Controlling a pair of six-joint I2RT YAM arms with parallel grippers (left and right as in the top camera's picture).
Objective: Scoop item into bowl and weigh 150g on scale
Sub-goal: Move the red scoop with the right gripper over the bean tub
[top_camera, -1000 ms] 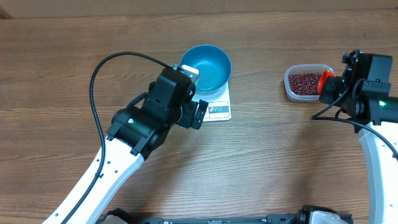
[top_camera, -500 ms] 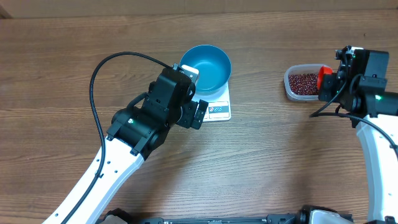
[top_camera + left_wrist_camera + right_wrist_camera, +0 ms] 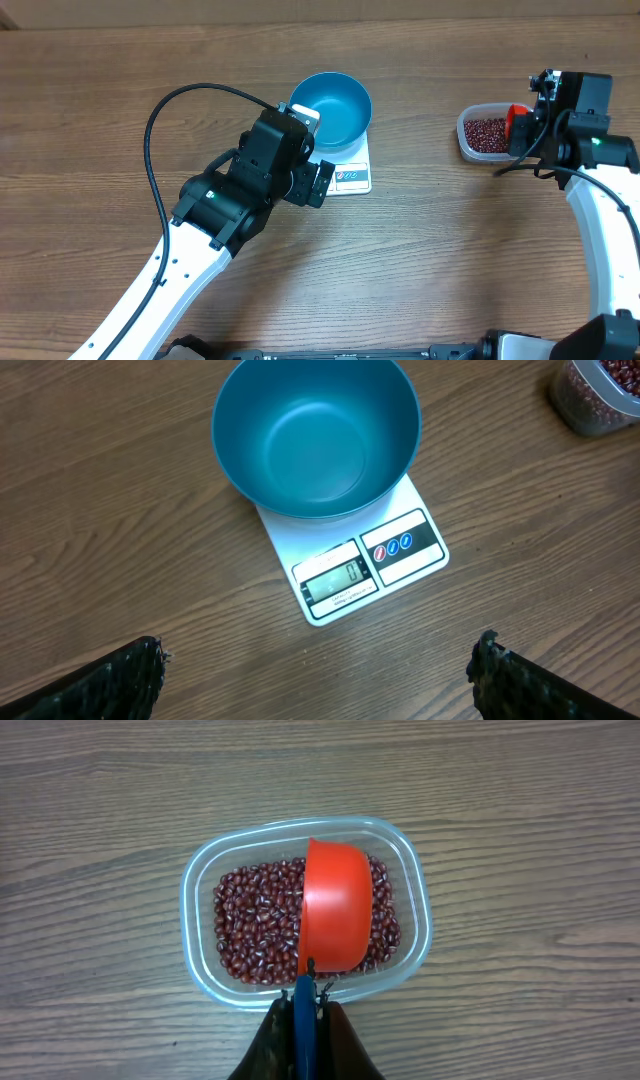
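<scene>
The wooden counter (image 3: 100,100) is carrying everything. The left arm is not moving. Its left fingers (image 3: 110,685) are staying spread wide, above the counter just in front of the white kitchen scale (image 3: 400,550). The scale is sitting around the middle of the counter, toward the far edge, and its display seems to be showing zero. The empty blue bowl (image 3: 315,440) is resting on its far half.

The change is on the right. During the last second the right arm has been shifting left. Its right fingers (image 3: 340,1040), pinching the blue handle of the orange scoop (image 3: 335,910), are now holding the scoop over the clear plastic tub (image 3: 200,920) near the right end of the far edge. The red beans (image 3: 250,930) are all lying in this tub. I judge the first scooping is only beginning.
</scene>
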